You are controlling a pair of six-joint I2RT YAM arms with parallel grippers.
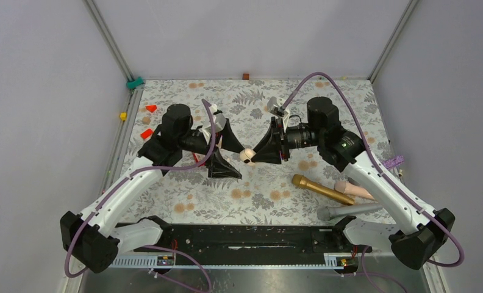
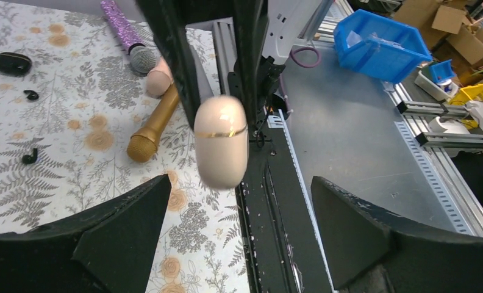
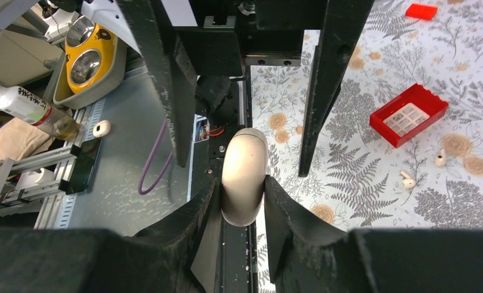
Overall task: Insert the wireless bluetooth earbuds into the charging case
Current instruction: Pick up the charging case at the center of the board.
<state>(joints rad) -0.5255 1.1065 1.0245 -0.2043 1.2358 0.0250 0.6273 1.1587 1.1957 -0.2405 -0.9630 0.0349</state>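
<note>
Right end effector (image 3: 241, 183) squeezing pink charging case (image 3: 244, 162), up over middle of desk (image 1: 257, 195). Left end effector (image 2: 240, 182) wide open, case just in front. White earbuds (image 3: 440, 160) on desk beside red box (image 3: 408, 115); black earbuds (image 2: 29, 157) on desk too

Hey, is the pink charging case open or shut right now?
Shut: the charging case has its lid flush, with only a thin gold seam showing, while the right gripper pinches it.

We see the pale pink, gold-banded charging case (image 3: 244, 162) shut, pinched in the right gripper (image 3: 242, 198). Two whitish earbuds (image 3: 408, 180) and two black earbuds (image 2: 29, 157) lie loose on the floral cloth (image 2: 62, 137)
</note>
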